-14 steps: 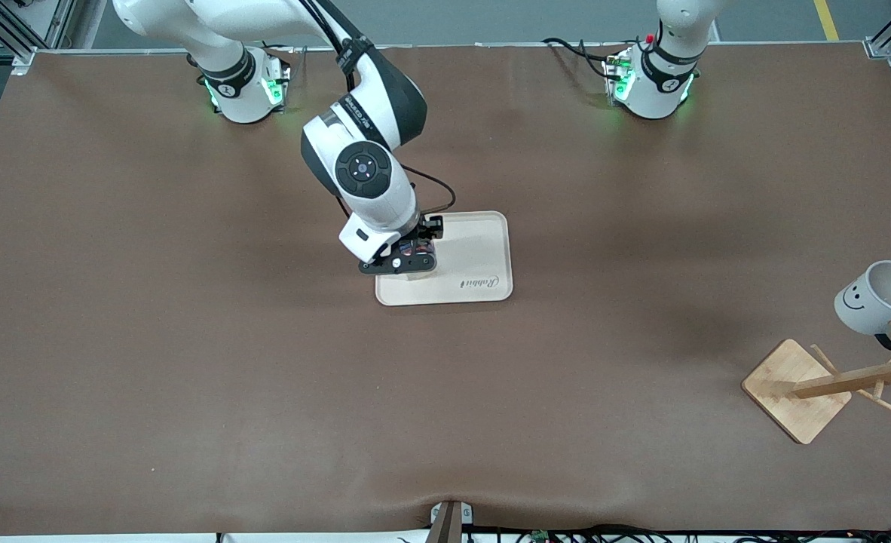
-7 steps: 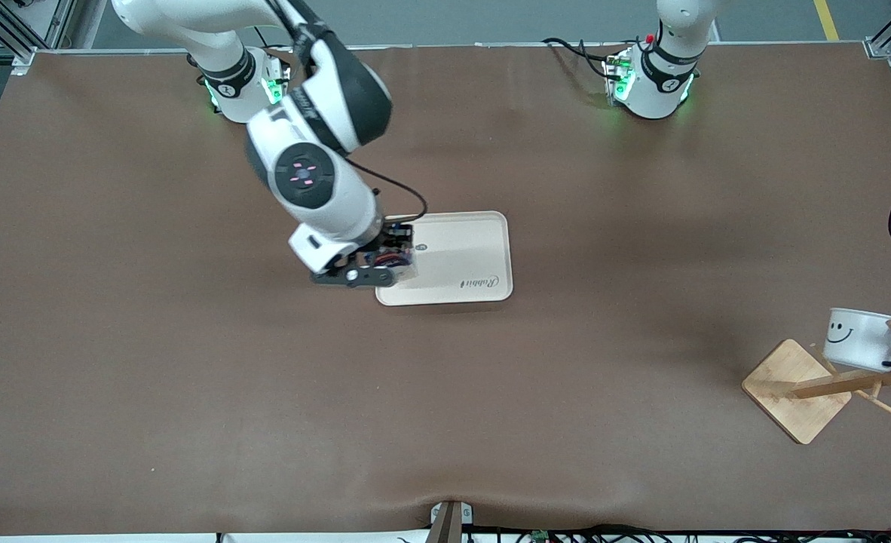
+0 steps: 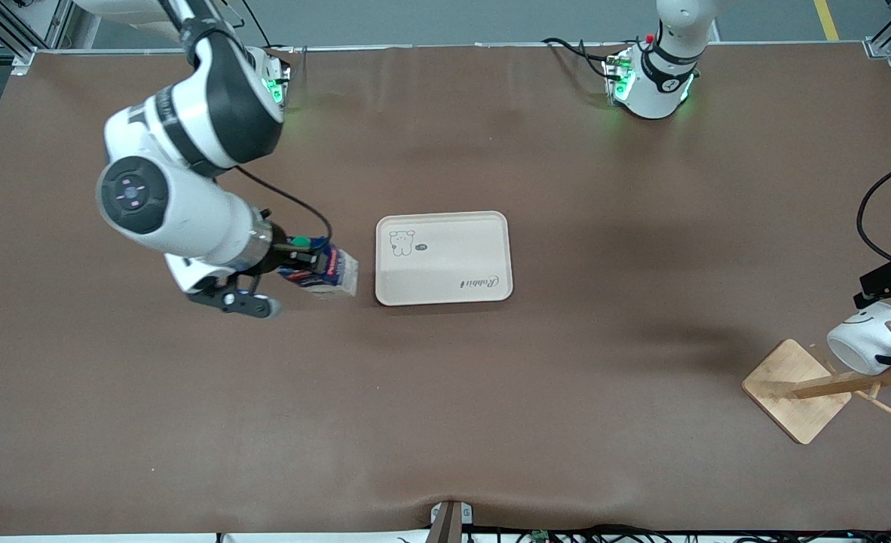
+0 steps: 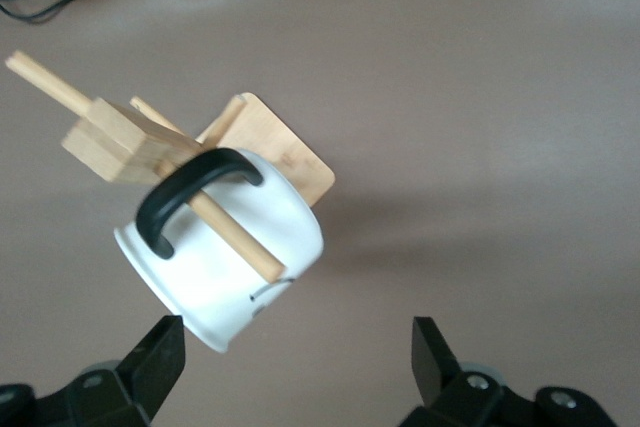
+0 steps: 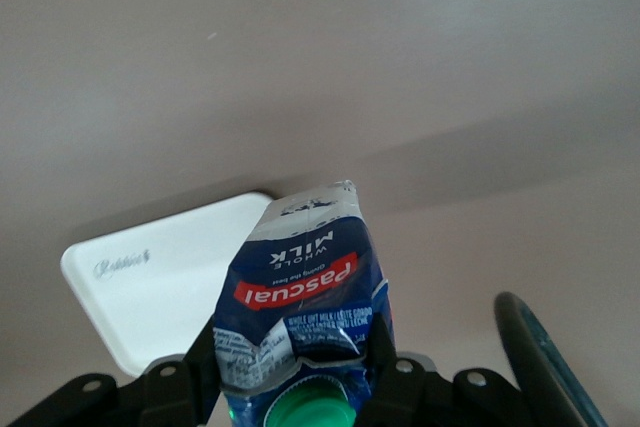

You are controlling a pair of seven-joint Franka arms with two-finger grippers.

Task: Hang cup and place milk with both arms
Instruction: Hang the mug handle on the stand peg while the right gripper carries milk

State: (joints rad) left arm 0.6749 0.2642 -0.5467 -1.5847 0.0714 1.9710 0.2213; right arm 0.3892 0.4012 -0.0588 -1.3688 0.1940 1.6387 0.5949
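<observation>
Front view: right pincer [image 3: 306,264] grips milk [image 3: 325,271] beside tray [image 3: 483,241]; left pincer [image 4: 290,372] spread above hung cup [image 4: 225,267].

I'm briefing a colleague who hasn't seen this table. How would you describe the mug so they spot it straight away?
Start at the bamboo mug rack with a square base at the left arm's end of the brown table. The white ceramic mug with a black handle hangs tilted on one of its pegs, just under the open left gripper. It is the only white thing on the rack, with a drawn black smile.
</observation>
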